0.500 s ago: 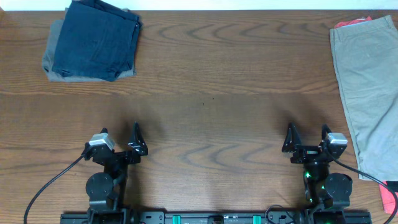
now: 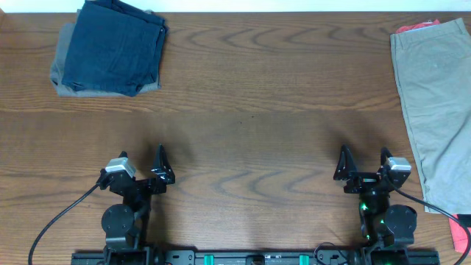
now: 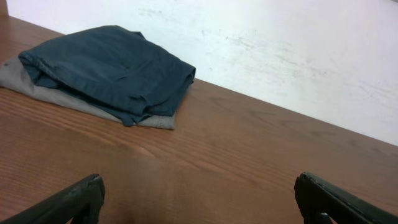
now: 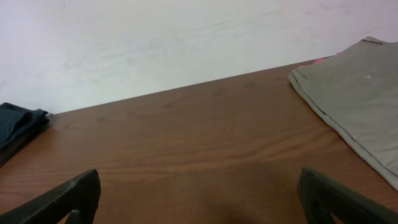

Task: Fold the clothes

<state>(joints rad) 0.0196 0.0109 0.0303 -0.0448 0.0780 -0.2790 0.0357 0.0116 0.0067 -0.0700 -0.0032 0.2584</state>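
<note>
Lying on wood-grain table (image 2: 250, 88): clothes (image 2: 114, 48) | white wall (image 3: 280, 43) behind (perhaps scuffed)

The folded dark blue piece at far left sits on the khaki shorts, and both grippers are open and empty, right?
Not quite: the dark blue piece sits on a grey piece, as the left wrist view shows. The khaki shorts lie at the right edge. The left gripper and right gripper are open and empty.

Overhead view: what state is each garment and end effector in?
Dark blue garment: folded, atop the grey one.
Grey garment: folded, underneath.
Khaki shorts: laid out flat.
Coral-red piece: mostly under the shorts.
Left end effector: open, empty.
Right end effector: open, empty.
</note>
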